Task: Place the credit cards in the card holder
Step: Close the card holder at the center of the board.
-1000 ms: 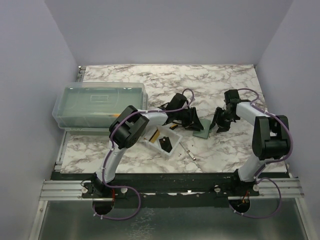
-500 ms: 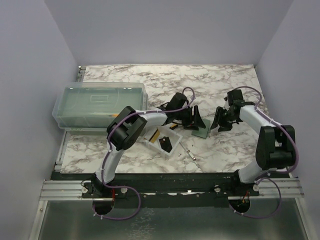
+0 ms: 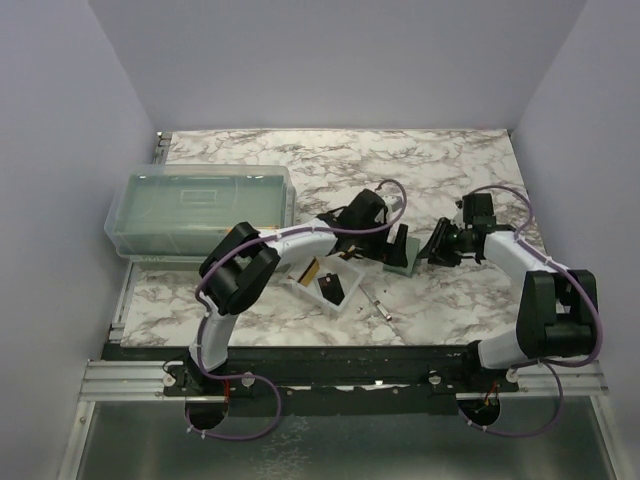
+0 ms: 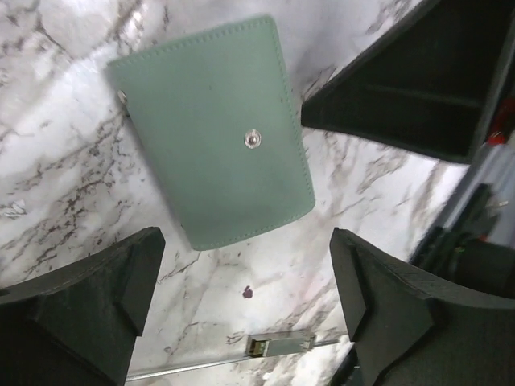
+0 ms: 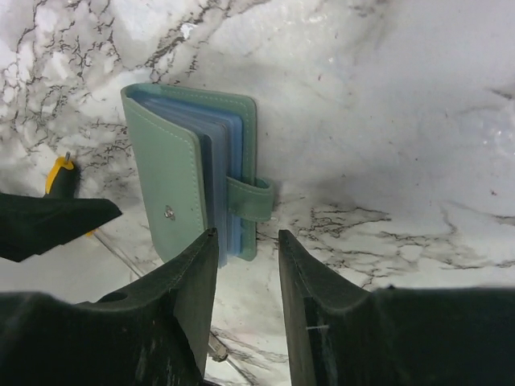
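Step in hand, as we judge it: get the holder [image 5: 189, 181] open and steady before any card goes in.

- Left end effector [image 4: 241, 265]: released, jaws wide, hanging over the holder with nothing between them.
- Right end effector [image 5: 247, 241]: jaws a little apart at the holder's lower edge, clamping nothing that we can see.

To do it well, we would have the right jaws take only the front cover or the strap, not the whole stack of sleeves, and lift it slowly so the holder does not slide on the bench [image 5: 386, 104]. The left is free to fetch the black card [image 3: 330, 290] from the tray [image 3: 345, 271], centre left of the top view.

Holder: at frame centre in the top view, flat on the bench, between the two end effectors. Sage green, stitched edge, metal snap on the cover. It stands partly open; pale blue sleeves show, and the strap sticks out to the right.
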